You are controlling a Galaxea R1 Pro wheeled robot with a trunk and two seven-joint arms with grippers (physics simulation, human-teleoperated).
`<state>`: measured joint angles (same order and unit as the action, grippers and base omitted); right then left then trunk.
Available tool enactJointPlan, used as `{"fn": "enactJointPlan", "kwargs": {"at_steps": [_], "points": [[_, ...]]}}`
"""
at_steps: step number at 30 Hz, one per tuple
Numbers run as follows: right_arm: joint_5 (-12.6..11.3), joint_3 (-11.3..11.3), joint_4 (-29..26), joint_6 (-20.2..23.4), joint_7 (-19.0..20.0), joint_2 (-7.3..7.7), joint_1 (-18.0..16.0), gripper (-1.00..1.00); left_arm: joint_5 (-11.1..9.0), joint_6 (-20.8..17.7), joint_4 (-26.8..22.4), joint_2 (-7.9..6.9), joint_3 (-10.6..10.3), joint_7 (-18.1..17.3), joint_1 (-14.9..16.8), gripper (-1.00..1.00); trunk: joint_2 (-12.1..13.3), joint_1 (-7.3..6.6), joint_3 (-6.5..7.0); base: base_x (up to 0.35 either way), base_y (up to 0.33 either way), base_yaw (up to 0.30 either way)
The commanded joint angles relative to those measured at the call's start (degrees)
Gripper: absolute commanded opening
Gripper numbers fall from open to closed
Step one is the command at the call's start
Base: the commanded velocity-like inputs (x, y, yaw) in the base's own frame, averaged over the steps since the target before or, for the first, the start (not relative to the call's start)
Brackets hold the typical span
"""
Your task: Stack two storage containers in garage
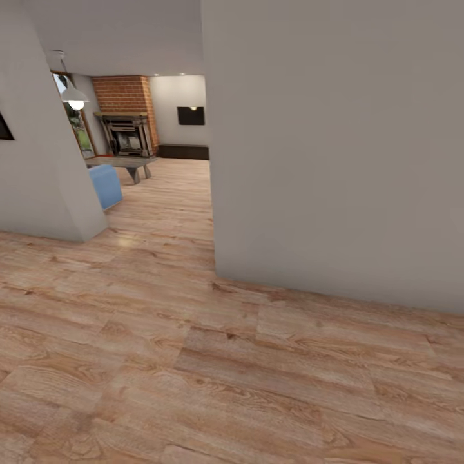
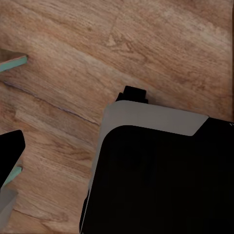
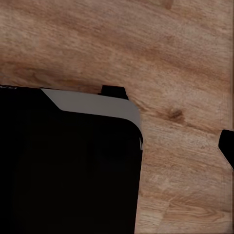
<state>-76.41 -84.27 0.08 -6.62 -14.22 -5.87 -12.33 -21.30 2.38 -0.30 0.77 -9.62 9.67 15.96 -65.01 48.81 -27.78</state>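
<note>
Currently you are in transit on the wood-plank floor, facing a pale wall corner with an opening to its left. Through that opening you see the living room: a brick fireplace, a blue sofa, a low bench in front of the fireplace, a pendant lamp and a dark panel on the far wall.

The two storage containers cannot be located in these pictures. A thin red streak lies on the low bench, too small to identify.

Claw state: each wrist camera looks down at the plank floor past the robot's dark, grey-edged base, also seen from the right wrist. In the left wrist view, a dark part with teal edges sits at the frame border; whether the left claw is open or closed cannot be told. The same applies to the right claw, of which a dark sliver at most is visible. Nothing appears to be held.

Judged step: approach for the first pickup. The next move calls for steering left around the wall corner, keeping the base clear of it, then driving through the opening toward the bench until the containers come into sight.
</note>
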Motion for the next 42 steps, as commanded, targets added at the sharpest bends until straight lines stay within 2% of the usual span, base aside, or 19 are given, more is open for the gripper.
{"fn": "enactJointPlan", "kwargs": {"at_steps": [1, 32, 42], "points": [[-0.57, -0.51, 0.01, -0.15, -0.15, -0.02, -0.01, 1.00, -0.50, 0.17, 0.04, 0.02, -0.49, 0.17, 0.04, 1.00, -0.03, 0.03, -0.05, 0.322, 0.000, 0.160], [-0.50, -0.48, 0.01, -0.15, -0.12, -0.02, -0.02, 1.00, -0.50, 0.00, 0.04, 0.02, -0.49, 0.17, 0.04, 1.00, -0.03, 0.03, -0.05, 0.322, 0.000, 0.262], [-0.50, -0.46, 0.01, -0.15, -0.11, -0.02, -0.01, 1.00, -0.50, 0.04, 0.04, 0.02, -0.49, 0.17, 0.04, 1.00, -0.03, 0.03, -0.05, 0.322, 0.000, 0.031]]}}
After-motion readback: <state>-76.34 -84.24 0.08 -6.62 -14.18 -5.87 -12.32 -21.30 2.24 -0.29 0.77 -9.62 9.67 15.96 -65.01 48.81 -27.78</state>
